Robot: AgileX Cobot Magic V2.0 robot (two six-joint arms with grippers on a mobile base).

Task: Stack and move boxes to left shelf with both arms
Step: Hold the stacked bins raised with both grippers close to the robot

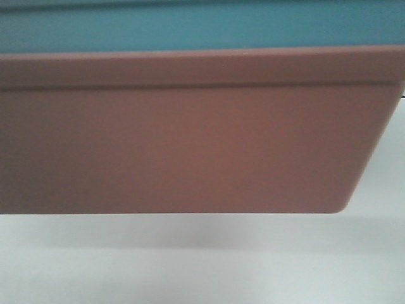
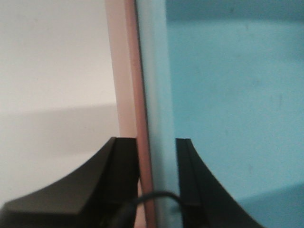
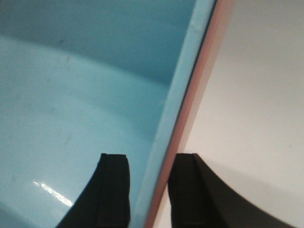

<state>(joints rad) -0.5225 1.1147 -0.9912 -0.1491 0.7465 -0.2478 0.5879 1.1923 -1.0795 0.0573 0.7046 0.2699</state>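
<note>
A white desk (image 1: 202,266) is stretching beneath the scene, carrying a soft grey shadow just under the load. A salmon pink bin (image 1: 190,145) is filling most of the front view, its long side wall and rimmed top edge facing the camera and its rounded lower corner showing at the right. Its base is hanging above the desk. A sky blue bin (image 1: 202,25) is sitting nested inside the pink one, its upper wall rising above the pink rim.

The left pincer (image 2: 156,180) is straddling the doubled wall at one end of the stack, pinching it. One black finger (image 2: 121,166) is pressing on the outside of the pink wall and the other is standing inside the blue bin. The right pincer (image 3: 149,190) is doing the same at the opposite end, one finger inside the blue bin and one outside the pink rim, clamping the two walls between them. A thin black cable (image 2: 156,194) is looping across the gap between the left pincer's fingers.
</note>
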